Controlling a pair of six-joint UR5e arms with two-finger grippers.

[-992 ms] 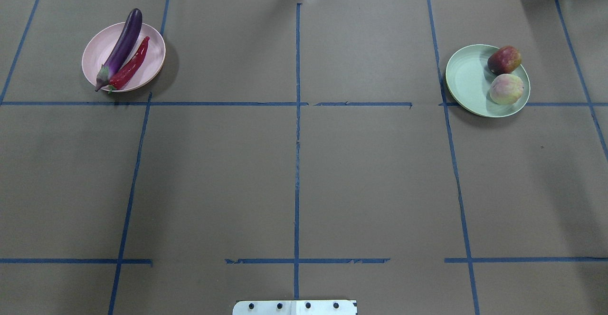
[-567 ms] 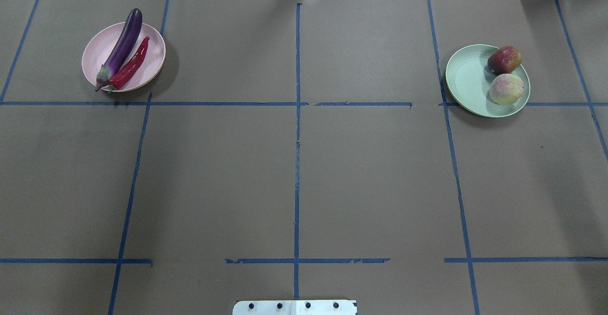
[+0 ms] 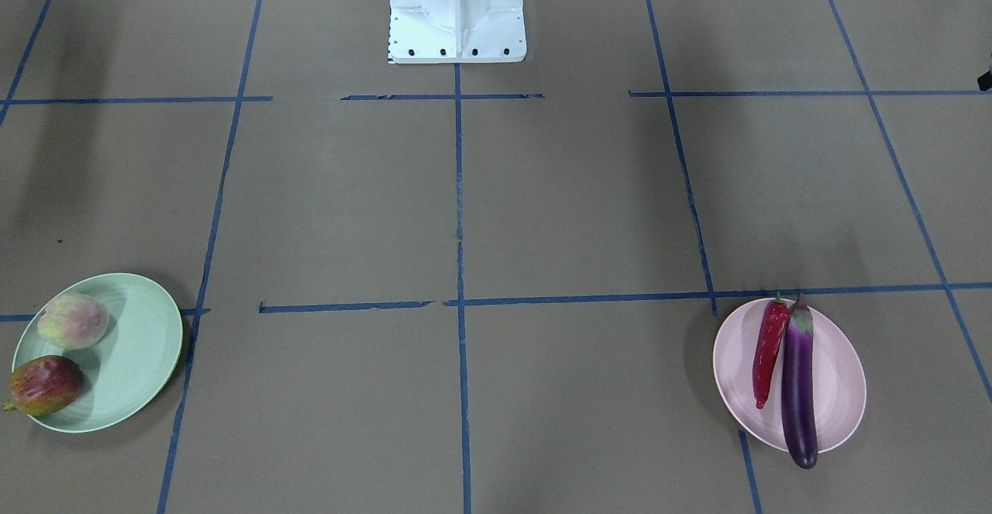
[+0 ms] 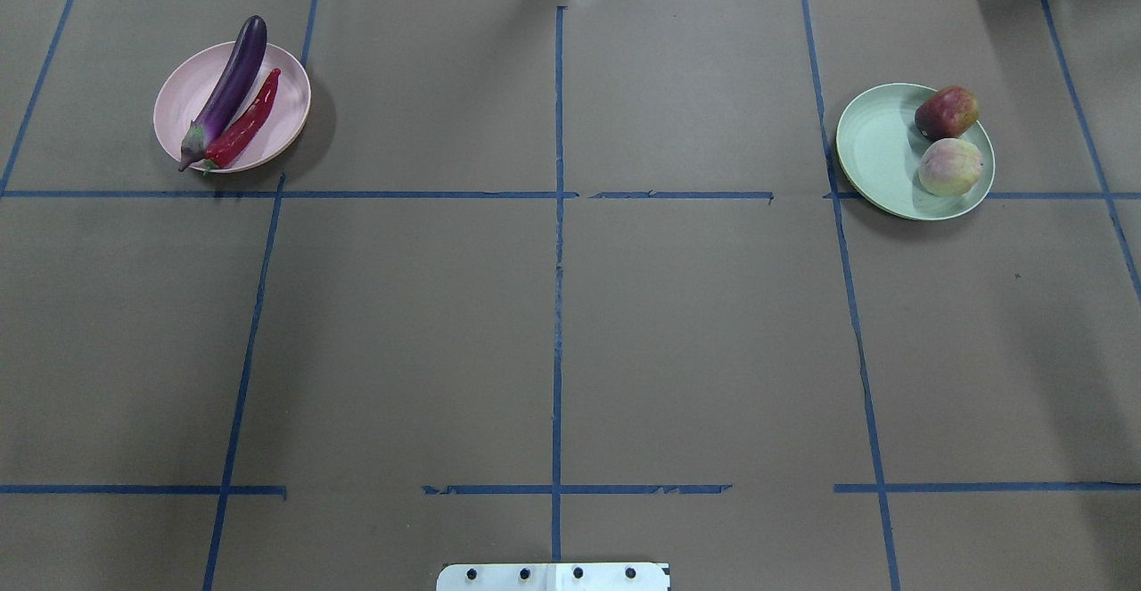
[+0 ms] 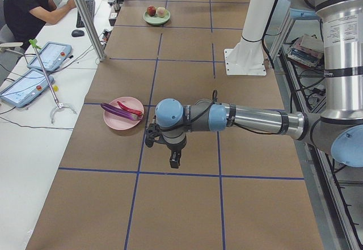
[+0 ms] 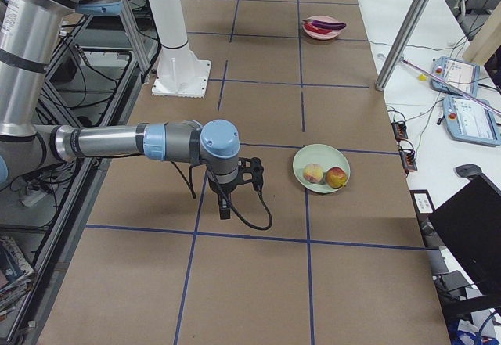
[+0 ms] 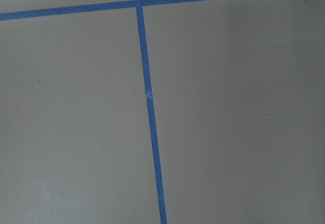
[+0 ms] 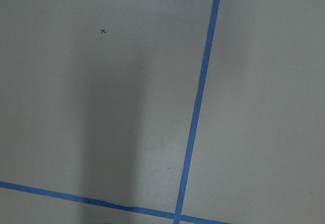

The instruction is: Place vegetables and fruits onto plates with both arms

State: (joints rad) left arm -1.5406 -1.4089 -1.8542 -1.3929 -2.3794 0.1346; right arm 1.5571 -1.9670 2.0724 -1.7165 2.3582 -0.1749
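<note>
The purple eggplant [image 4: 233, 83] and the red chili [image 4: 248, 119] lie side by side on the pink plate [image 4: 183, 96] at the far left. The peach [image 4: 950, 167] and the red-yellow fruit [image 4: 946, 112] sit on the mint green plate [image 4: 874, 150] at the far right. My left gripper [image 5: 174, 160] shows only in the exterior left view, hanging above bare table near the pink plate [image 5: 116, 117]. My right gripper [image 6: 225, 208] shows only in the exterior right view, left of the green plate [image 6: 301, 167]. I cannot tell whether either is open or shut.
The white base block [image 3: 457, 10] stands at the table's near-robot edge. Blue tape lines [image 4: 558, 306] grid the brown table cover. A metal post [image 5: 85, 17] and a seated operator [image 5: 31, 6] with tablets are beside the table's far edge.
</note>
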